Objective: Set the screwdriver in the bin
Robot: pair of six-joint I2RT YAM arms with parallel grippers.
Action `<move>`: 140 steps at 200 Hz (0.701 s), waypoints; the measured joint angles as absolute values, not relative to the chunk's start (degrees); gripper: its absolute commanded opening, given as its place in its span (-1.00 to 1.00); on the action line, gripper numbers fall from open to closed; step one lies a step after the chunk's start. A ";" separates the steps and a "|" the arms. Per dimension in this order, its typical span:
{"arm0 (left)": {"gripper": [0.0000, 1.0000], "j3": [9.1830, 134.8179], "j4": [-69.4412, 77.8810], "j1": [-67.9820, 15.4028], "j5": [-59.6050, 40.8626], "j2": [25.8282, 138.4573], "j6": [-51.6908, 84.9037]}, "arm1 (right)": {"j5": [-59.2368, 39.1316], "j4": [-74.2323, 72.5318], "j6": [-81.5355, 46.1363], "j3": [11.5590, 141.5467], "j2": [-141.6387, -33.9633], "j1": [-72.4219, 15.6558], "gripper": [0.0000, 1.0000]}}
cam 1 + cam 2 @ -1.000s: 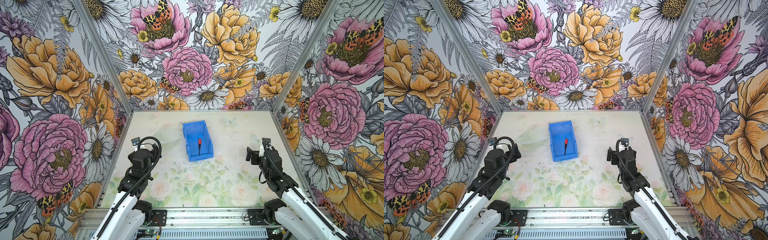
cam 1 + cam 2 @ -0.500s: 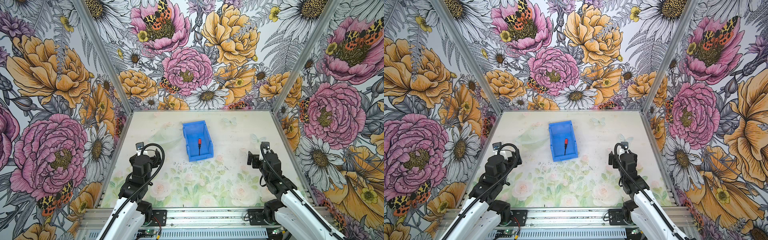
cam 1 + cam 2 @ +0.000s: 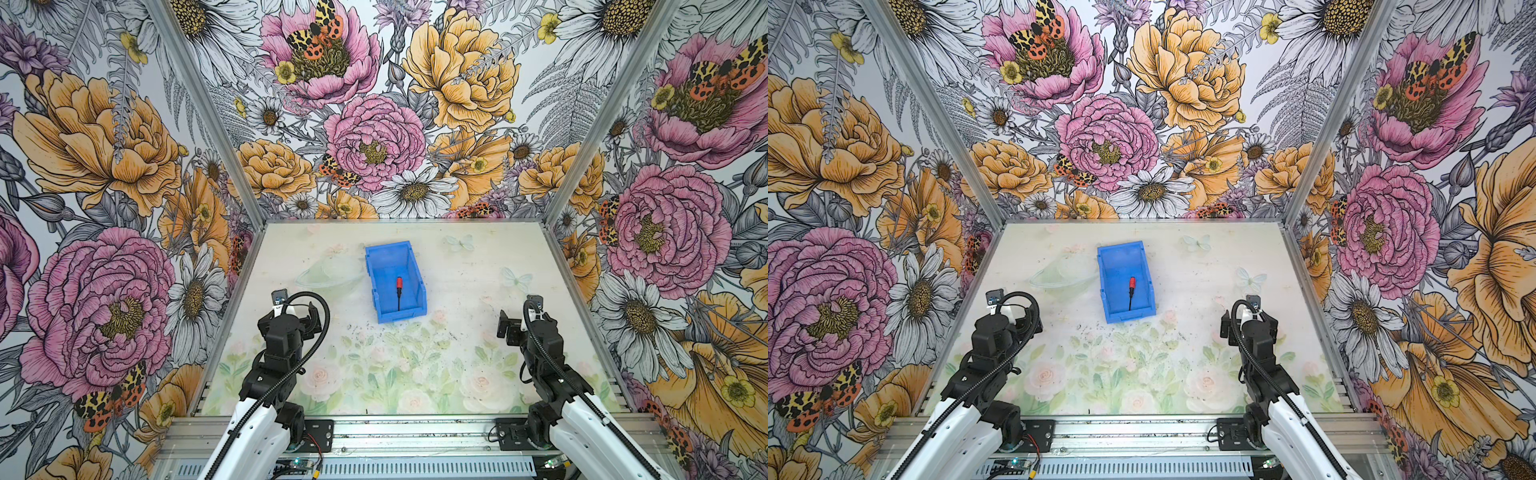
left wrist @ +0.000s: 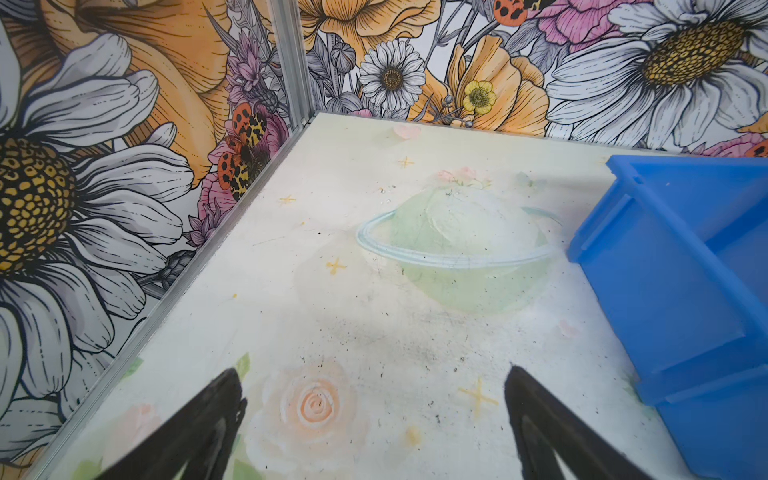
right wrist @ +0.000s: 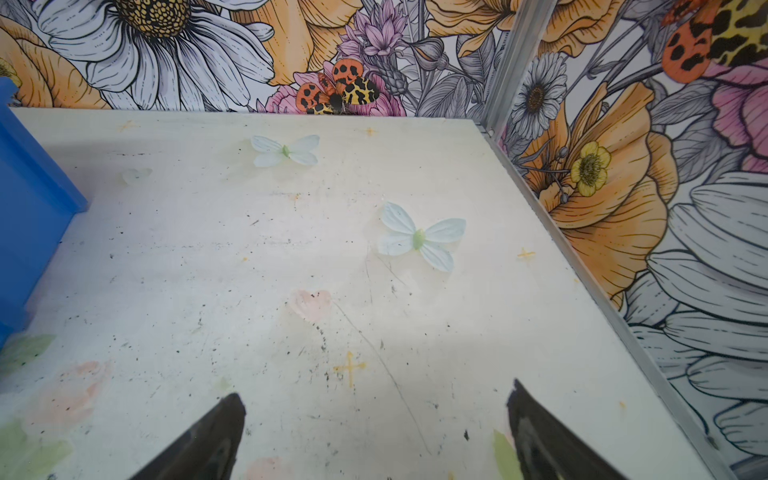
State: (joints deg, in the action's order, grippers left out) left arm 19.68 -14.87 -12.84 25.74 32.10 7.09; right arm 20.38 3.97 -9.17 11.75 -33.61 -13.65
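Where the bin [image 3: 384, 266] (blue) sits, screwdriver [image 3: 399, 285] lies inside.

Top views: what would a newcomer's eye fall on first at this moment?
The bright blue rectangular plastic bin stands out at the middle of the pale painted table, with the small red-handled screwdriver lying inside it. Bold floral wallpaper of pink and orange blooms covers the walls all round. The left gripper and right gripper are open and empty, nearer the front.
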 measured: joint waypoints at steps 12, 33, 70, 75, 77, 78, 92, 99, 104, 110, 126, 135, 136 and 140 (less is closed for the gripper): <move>0.97 18.65 -12.97 -12.82 25.93 34.63 7.11 | 20.86 2.70 -9.17 11.75 -34.94 -13.21 0.99; 0.97 16.84 -9.58 -12.82 25.91 39.38 7.11 | 21.34 -0.05 -9.08 11.77 -38.89 -12.93 0.99; 0.97 15.33 -2.90 -11.31 25.85 43.99 6.59 | 20.25 -6.20 -8.19 12.16 -48.18 -10.87 0.99; 0.97 15.27 -1.85 -10.81 25.78 44.34 6.44 | 19.81 -6.85 -7.99 12.40 -49.41 -10.55 0.99; 0.97 15.25 -1.39 -10.57 25.78 44.51 6.37 | 19.57 -7.25 -7.86 12.56 -50.04 -10.39 0.99; 0.97 15.25 -1.06 -10.37 25.74 44.66 6.37 | 19.51 -7.29 -7.81 12.60 -50.24 -10.35 0.99; 0.97 15.20 2.15 -8.58 25.08 46.19 5.91 | 17.98 -9.50 -7.33 13.47 -53.54 -9.47 0.99; 0.97 15.20 3.92 -7.57 24.53 47.20 5.72 | 17.30 -10.52 -7.05 14.06 -55.02 -9.08 0.99; 0.97 15.20 5.10 -7.03 24.27 47.92 5.52 | 16.93 -11.33 -6.90 14.44 -56.01 -8.82 0.99; 0.97 15.20 6.50 -6.37 23.81 48.84 5.34 | 16.47 -12.25 -6.72 14.85 -57.04 -8.51 0.99; 0.97 15.20 10.31 -4.84 22.52 51.68 4.47 | 15.33 -15.18 -6.37 16.05 -60.07 -7.66 0.99; 0.97 15.20 12.29 -4.19 21.74 53.21 4.01 | 14.79 -16.75 -6.31 16.71 -61.82 -7.16 0.99; 0.97 15.20 12.47 -4.12 21.67 53.34 4.03 | 14.68 -17.02 -6.31 16.82 -62.19 -7.05 0.99; 0.97 15.20 13.37 -3.81 21.32 54.02 3.84 | 14.46 -17.67 -6.28 17.08 -62.98 -6.85 0.99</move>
State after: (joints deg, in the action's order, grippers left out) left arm 15.20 13.37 -3.81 21.32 54.02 3.84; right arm 14.46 -17.67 -6.28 17.08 -62.98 -6.85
